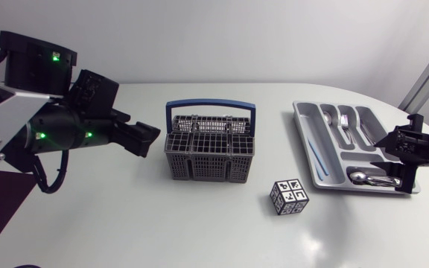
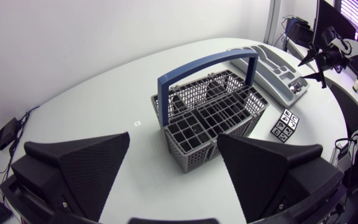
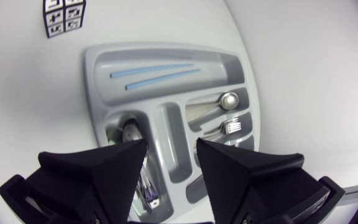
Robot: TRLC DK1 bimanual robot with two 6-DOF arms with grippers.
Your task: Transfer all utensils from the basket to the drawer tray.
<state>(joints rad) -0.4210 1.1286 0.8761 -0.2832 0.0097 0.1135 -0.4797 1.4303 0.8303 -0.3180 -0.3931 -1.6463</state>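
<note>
The grey cutlery basket (image 1: 209,147) with a blue handle stands mid-table; no utensil shows above its grid (image 2: 213,115). To its left my left gripper (image 1: 146,138) hangs open and empty, fingers wide apart (image 2: 174,165) and pointing at the basket. The grey drawer tray (image 1: 307,126) lies at the right. It holds two blue sticks (image 3: 154,74), a spoon (image 3: 229,99), a fork (image 3: 232,126) and spoons (image 1: 367,177) at its near end. My right gripper (image 1: 398,158) hovers over that near end, open (image 3: 169,155), with a spoon (image 3: 131,129) lying in the tray beneath it.
A small cube with black-and-white markers (image 1: 289,196) sits in front of the tray, right of the basket. The tray (image 2: 272,68) lies close to the table's right edge.
</note>
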